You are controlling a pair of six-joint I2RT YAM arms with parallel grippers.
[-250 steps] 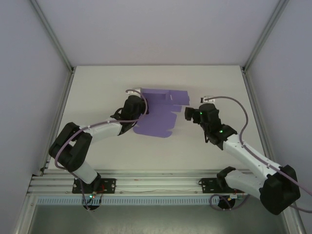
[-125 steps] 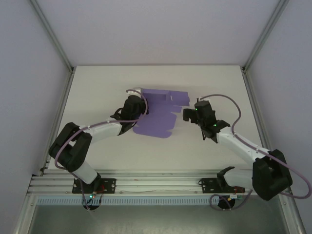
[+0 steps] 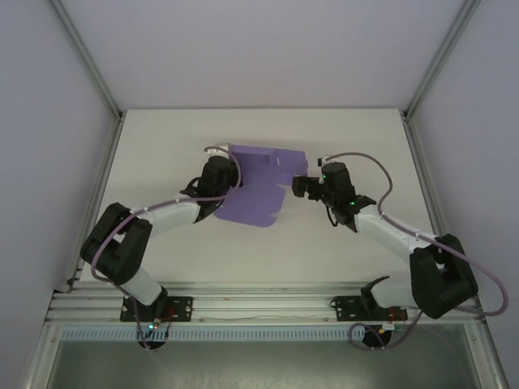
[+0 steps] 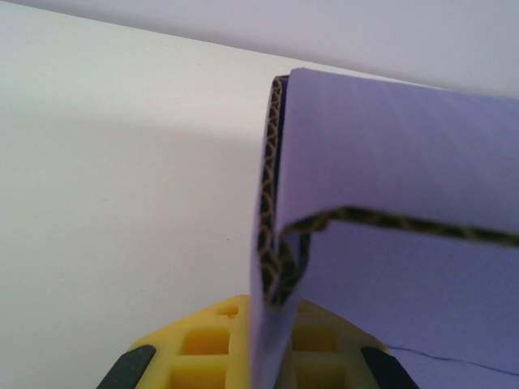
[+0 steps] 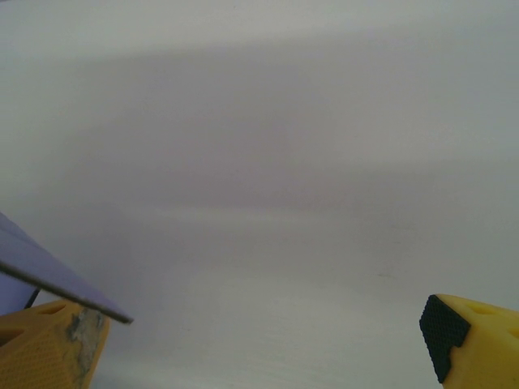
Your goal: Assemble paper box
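two grippers work one purple sheet on a white table [image 3: 162, 146]; risks listed big to small. paper box [image 3: 258, 194] lies mid-table as a partly folded die-cut sheet, walls raised at the back, flaps still open, so the task looks under way. left gripper [image 3: 230, 178] sits at the sheet's left edge, clamped on a raised flap: its wrist view shows card pinched between the yellow fingers [image 4: 203, 344], with the fluted edge [image 4: 272, 243] buckled just above the pinch. right gripper [image 3: 298, 185] is at the sheet's right edge, jaws wide apart, holding nothing. its wrist view shows a card corner crossing one yellow pad [image 5: 45, 344], the other pad well off to the side.

judgement on what could go wrong: biggest, the whole sheet slides or swings on the smooth table if the left gripper pulls while the right side has no hold. next, the flap creases off its score line, since the card is kinked at the pinch; more squeeze or twist could set a bad fold or tear it. smallest, the right jaws closing from here may nip only the corner tip or miss, because the card sits at one pad, not mid-gap. cannot tell if that corner touches the pad.
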